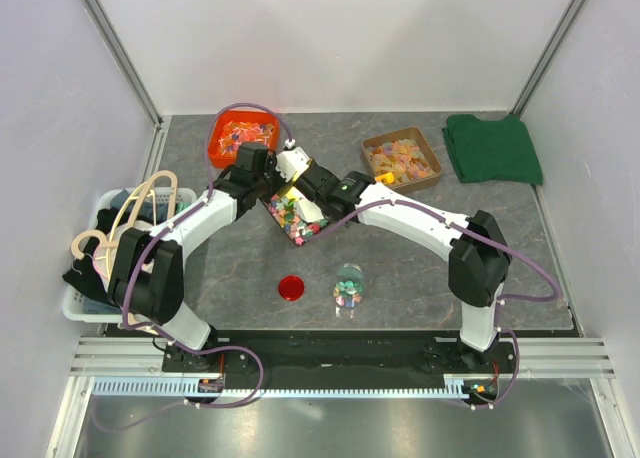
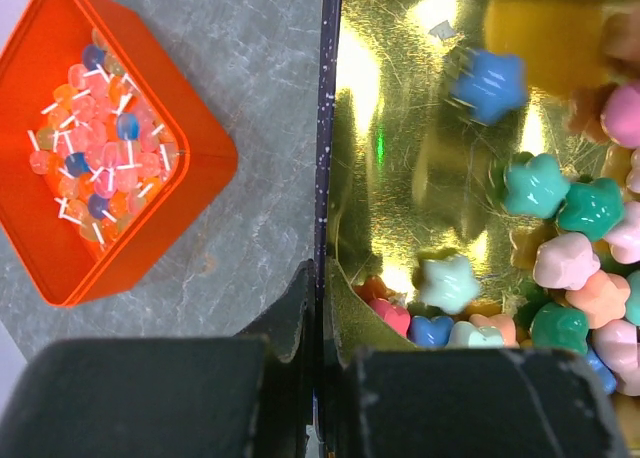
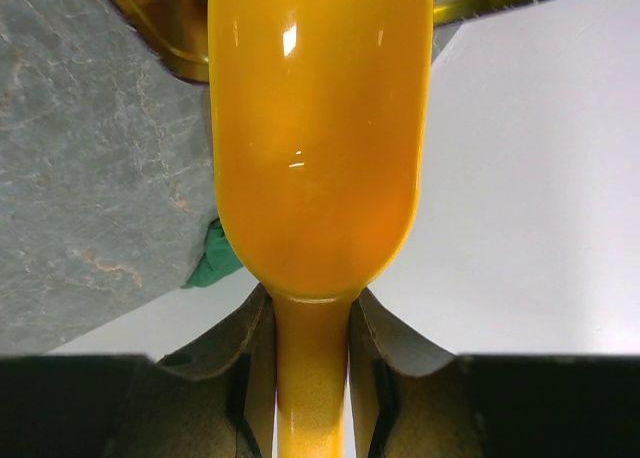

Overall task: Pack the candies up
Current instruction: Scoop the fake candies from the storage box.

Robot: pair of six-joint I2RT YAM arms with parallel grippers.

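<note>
The candies (image 1: 293,218), small chunky sweets in mixed colours, lie in a gold-lined tray (image 2: 400,128) at the table's middle. In the left wrist view, more of the candies (image 2: 560,268) pile at the right, some blurred. My left gripper (image 2: 322,278) is shut on the tray's thin side wall, one finger outside and one inside. My right gripper (image 3: 312,358) is shut on the handle of a yellow-orange scoop (image 3: 315,138), whose bowl hangs over the tray's far end beside the left gripper (image 1: 265,183). A clear jar (image 1: 349,285) holding a few candies stands in front of the tray.
A red lid (image 1: 291,287) lies left of the jar. An orange-red tray (image 1: 243,136) of small lollipops sits at the back, a brown tray (image 1: 401,159) of gummies back right, a green cloth (image 1: 492,148) beyond it. A white basket (image 1: 100,268) with hangers stands at the left edge.
</note>
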